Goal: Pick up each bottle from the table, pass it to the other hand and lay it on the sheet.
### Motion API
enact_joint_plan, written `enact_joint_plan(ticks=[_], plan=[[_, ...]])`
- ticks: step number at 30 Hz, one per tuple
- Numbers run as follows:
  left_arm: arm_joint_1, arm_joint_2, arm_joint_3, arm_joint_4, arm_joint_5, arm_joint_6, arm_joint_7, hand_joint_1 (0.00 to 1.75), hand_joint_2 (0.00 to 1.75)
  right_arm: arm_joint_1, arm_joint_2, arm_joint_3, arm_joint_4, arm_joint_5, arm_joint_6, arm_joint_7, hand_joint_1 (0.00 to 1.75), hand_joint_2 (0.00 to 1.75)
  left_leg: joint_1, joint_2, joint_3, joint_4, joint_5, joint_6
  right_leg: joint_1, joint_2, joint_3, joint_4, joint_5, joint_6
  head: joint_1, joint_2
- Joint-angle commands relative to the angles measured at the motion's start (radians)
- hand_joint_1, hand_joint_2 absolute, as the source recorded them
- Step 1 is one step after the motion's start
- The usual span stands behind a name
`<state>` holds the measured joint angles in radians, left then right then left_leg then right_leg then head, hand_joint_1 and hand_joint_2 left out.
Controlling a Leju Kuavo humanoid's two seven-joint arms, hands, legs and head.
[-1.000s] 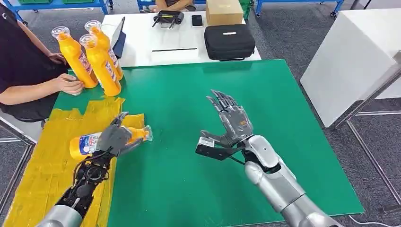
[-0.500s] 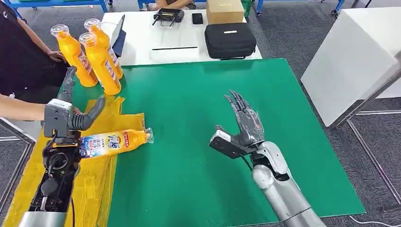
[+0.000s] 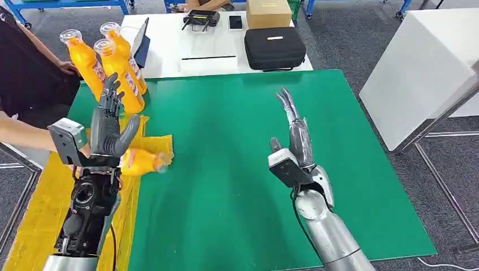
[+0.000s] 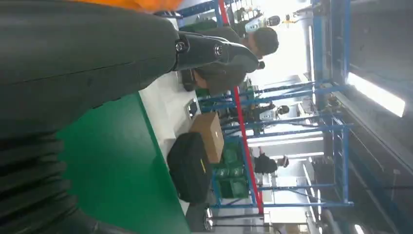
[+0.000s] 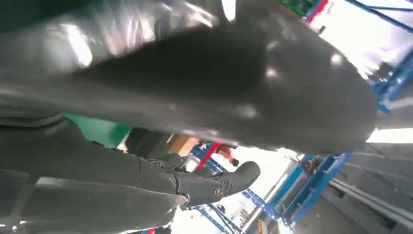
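An orange bottle (image 3: pixel 146 161) lies on its side on the yellow sheet (image 3: pixel 39 214) at the table's left edge. My left hand (image 3: pixel 109 129) is raised high over its label end, fingers spread and holding nothing, and it hides that end. In the left wrist view the dark fingers (image 4: pixel 209 48) point out over the green table. Three more orange bottles (image 3: pixel 120 73) stand upright at the far left corner. Over the middle of the green table (image 3: pixel 226 141) my right hand (image 3: pixel 296 138) is upright with straight fingers, empty.
A person's forearm (image 3: pixel 20 131) reaches in from the left beside my left hand. Behind the green table a white table (image 3: pixel 169 56) carries a black case (image 3: pixel 274 48), a cardboard box (image 3: pixel 268 12) and a tablet (image 3: pixel 141 44). A white cabinet (image 3: pixel 423 73) stands to the right.
My left hand rose high above the bottle on the sheet. The bottle has slid a little left. My right hand moved right and turned upright.
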<state>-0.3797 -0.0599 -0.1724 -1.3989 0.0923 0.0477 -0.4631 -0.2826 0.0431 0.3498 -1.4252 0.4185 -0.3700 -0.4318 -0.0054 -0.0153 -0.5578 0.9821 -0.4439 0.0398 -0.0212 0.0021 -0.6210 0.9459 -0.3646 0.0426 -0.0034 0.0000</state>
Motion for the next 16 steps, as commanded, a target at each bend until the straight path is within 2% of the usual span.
enact_joint_plan(ticks=[1,5,10,13,16], plan=[[-0.022,-0.004,-0.036,0.012,0.012,0.001,0.008,0.0,0.0,-0.042,0.014,-0.019,0.013,-0.008,-0.005,-0.002,0.0,0.0,0.0,0.0,0.001,0.0,-0.001,-0.001,0.001,-0.001,0.001,0.0,-0.001,-0.001,0.0,0.0],[-0.021,-0.028,-0.051,0.018,0.046,-0.015,0.01,0.0,0.0,-0.046,0.047,-0.034,-0.007,-0.066,-0.001,-0.033,0.0,0.0,0.001,0.001,0.002,0.001,-0.002,-0.002,0.001,0.0,0.002,0.001,-0.002,-0.002,0.0,0.0],[-0.047,-0.073,-0.097,0.101,0.094,-0.04,0.034,0.0,0.0,-0.109,0.09,-0.055,0.035,-0.127,-0.081,-0.072,0.0,0.0,0.001,0.001,0.003,0.002,-0.003,-0.002,0.001,-0.001,0.002,0.002,-0.002,-0.002,0.0,0.0],[-0.062,-0.097,-0.13,0.155,0.029,0.047,0.014,0.0,0.0,-0.119,0.101,-0.069,0.049,-0.168,-0.086,-0.073,0.0,0.0,0.001,0.0,0.002,0.001,-0.002,-0.002,0.001,-0.001,0.002,0.001,-0.002,-0.002,0.0,0.0],[-0.015,-0.107,-0.181,0.14,-0.02,0.104,0.0,0.0,0.0,-0.066,0.111,-0.082,-0.01,-0.222,-0.064,-0.097,0.0,0.0,0.0,-0.001,0.002,0.0,-0.001,-0.002,0.001,-0.002,0.003,-0.001,-0.001,-0.001,0.0,0.0]])
